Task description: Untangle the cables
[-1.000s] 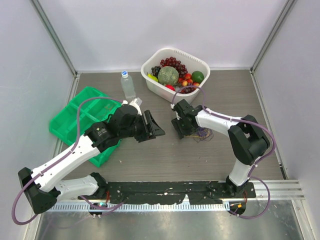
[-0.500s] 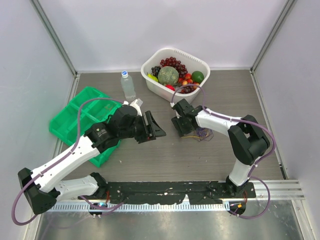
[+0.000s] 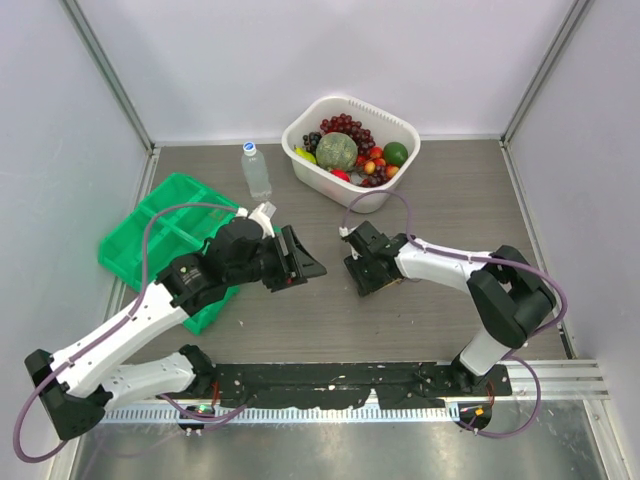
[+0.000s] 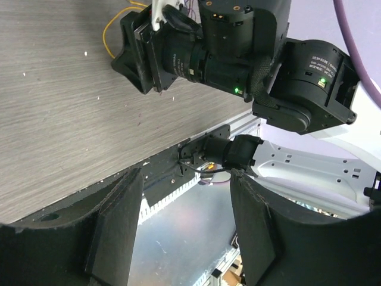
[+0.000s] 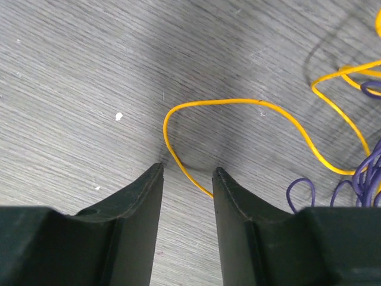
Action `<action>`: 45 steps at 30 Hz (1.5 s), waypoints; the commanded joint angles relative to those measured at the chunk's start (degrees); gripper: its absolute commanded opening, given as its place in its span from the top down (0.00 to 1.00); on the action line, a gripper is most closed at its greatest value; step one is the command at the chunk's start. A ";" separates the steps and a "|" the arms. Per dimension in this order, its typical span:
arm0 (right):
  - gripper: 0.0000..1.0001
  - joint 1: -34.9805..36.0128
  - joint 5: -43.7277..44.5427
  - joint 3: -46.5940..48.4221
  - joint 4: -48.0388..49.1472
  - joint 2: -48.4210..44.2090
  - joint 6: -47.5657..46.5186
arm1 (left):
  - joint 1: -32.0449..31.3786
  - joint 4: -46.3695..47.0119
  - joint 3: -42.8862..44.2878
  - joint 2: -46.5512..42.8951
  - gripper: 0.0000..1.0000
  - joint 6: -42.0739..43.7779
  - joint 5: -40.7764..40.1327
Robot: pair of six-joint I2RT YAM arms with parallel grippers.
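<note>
In the right wrist view a thin yellow cable point(image 5: 238, 102) lies in a loop on the grey table. One strand of it runs between the fingertips of my right gripper point(image 5: 187, 174), which is open with a narrow gap and has its tips down at the table. Purple cable loops point(image 5: 364, 177) lie at the right edge. In the top view my right gripper point(image 3: 368, 278) and arm cover most of the bunch. My left gripper point(image 3: 308, 258) is open and empty, held left of the right one and facing it. In the left wrist view point(image 4: 184, 226) the yellow cable point(image 4: 109, 37) shows beside the right gripper.
A white basket point(image 3: 352, 101) of fruit stands at the back. A clear water bottle point(image 3: 256, 170) stands to its left. A green tray point(image 3: 170, 200) sits at the left, under the left arm. A black rail point(image 3: 330, 385) runs along the near edge.
My right gripper has moved nearer and lower, down onto the table at the yellow cable, and its arm now covers the bunch. My left gripper has stayed at about the same height.
</note>
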 commanded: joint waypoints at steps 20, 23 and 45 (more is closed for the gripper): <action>0.99 3.48 -15.56 2.97 13.59 -3.67 19.96 | 0.18 10.45 -16.68 -18.44 0.35 -18.52 -0.52; 0.99 3.04 -15.74 3.76 11.49 -5.60 18.29 | 0.18 13.97 -16.16 -14.92 0.35 -17.56 0.71; 0.49 1.90 2.18 6.05 5.51 0.81 -9.84 | 0.26 19.16 -15.36 -3.93 0.36 -15.44 4.92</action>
